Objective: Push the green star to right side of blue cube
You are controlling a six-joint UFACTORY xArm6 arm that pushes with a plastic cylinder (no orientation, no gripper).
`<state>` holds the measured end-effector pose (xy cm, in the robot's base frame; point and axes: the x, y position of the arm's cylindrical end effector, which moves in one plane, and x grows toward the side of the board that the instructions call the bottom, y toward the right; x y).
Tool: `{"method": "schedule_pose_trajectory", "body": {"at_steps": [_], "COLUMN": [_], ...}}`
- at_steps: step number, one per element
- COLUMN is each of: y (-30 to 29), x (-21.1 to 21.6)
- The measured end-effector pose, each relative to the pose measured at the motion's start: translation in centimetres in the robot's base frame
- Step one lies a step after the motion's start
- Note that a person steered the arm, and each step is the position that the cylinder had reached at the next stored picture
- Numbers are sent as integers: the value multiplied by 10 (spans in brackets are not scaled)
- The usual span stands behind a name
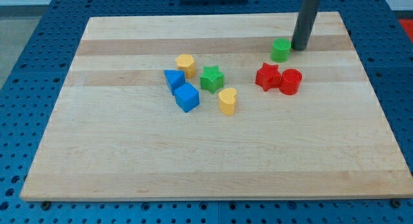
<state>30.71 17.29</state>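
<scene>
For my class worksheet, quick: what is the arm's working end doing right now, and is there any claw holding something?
No claw: the arm ends in a rod.
My tip: holding nothing, just to the view's right of the green cylinder, well away from the green star.

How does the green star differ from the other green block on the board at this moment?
The green star has points; the other green block is a cylinder. The green star sits mid-board, just up and right of the blue cube; the other green block lies toward the view's top right, right beside my tip. Both share the same green.
</scene>
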Motion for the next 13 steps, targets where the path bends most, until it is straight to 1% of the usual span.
{"method": "schedule_pose_trajectory", "body": {"at_steps": [2, 4, 6, 8, 10, 13], "y": [-28, -28, -54, -59, -76, -72], "x": [6, 35, 39, 67, 65, 42]}}
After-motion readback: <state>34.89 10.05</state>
